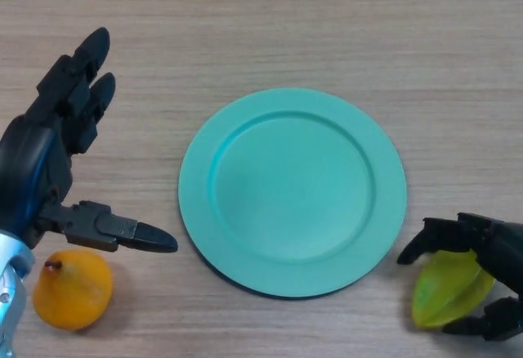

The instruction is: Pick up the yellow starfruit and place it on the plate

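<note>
We see the right robot hand [490, 252] curled around the starfruit [448, 289] beside the plate [245, 137]; left robot hand [41, 149] spread wide, holding nothing.

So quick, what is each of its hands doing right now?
Left hand: open, fingers spread, holding nothing.
Right hand: fingers curled round the yellow starfruit on the table.

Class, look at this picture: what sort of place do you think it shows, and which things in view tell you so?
Probably a robot test bench or lab tabletop, not a kitchen. A wood-grain table holds only a teal plate, a starfruit and an orange fruit, with a black left hand and right hand over it.
</note>
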`<state>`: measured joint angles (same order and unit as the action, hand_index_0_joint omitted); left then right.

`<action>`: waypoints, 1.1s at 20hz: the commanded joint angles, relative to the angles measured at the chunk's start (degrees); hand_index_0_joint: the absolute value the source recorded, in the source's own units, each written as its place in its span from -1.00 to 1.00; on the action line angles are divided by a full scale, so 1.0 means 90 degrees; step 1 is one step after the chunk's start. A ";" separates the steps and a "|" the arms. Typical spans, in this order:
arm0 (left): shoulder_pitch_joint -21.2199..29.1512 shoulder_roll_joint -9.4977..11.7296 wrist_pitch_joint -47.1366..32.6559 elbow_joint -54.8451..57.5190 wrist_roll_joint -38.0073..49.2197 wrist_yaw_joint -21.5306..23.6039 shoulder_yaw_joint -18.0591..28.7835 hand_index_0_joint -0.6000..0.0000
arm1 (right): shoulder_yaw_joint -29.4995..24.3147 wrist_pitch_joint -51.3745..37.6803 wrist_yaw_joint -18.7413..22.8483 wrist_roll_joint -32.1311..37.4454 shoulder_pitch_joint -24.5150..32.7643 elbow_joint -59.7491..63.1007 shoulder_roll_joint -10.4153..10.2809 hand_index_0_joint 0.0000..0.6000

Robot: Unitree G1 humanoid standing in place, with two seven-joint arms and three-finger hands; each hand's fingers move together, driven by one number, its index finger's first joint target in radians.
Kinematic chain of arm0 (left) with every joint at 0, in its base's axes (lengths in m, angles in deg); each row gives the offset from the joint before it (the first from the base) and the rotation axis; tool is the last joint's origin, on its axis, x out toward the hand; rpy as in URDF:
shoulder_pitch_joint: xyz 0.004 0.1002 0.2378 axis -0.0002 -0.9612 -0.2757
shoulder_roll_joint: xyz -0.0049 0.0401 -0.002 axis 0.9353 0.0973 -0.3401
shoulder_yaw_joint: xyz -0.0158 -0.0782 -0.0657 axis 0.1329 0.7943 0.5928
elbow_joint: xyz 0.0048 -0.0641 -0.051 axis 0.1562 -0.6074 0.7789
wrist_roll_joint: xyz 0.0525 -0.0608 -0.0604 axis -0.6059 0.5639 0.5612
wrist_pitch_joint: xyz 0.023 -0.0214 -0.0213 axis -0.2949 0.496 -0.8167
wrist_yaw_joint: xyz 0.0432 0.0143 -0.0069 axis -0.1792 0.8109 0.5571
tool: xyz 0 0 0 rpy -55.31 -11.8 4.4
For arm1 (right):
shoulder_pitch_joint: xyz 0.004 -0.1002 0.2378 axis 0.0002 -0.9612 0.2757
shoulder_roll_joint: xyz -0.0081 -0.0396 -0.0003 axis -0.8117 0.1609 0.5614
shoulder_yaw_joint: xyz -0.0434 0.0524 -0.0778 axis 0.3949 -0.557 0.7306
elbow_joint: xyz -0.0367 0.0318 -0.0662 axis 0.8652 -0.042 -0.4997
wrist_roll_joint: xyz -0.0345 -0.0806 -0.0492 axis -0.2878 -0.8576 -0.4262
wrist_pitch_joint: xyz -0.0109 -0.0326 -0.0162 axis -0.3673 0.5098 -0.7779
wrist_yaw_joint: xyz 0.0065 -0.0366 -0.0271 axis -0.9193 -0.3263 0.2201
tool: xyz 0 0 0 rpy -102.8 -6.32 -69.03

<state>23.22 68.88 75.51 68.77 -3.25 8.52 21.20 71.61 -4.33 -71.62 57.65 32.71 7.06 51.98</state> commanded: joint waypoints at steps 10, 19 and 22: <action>0.0160 0.0251 -0.0582 0.0449 0.0274 0.0017 0.0530 1.00 | 0.0095 0.0506 -0.0075 0.1222 0.0564 -0.1979 -0.0033 1.00; 0.0074 0.0286 -0.0829 0.0427 0.0451 0.0003 0.0732 1.00 | 0.1878 0.5214 -0.0231 0.3480 0.0817 -0.3101 -0.0548 1.00; 0.0119 0.0323 -0.0785 0.0416 0.0516 0.0024 0.0779 1.00 | 0.2550 0.2671 0.0558 0.2235 0.1732 -0.1777 -0.0406 1.00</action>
<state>23.04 69.28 75.50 69.12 -0.22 8.51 24.34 98.05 24.35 -67.43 74.90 47.06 -5.06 47.63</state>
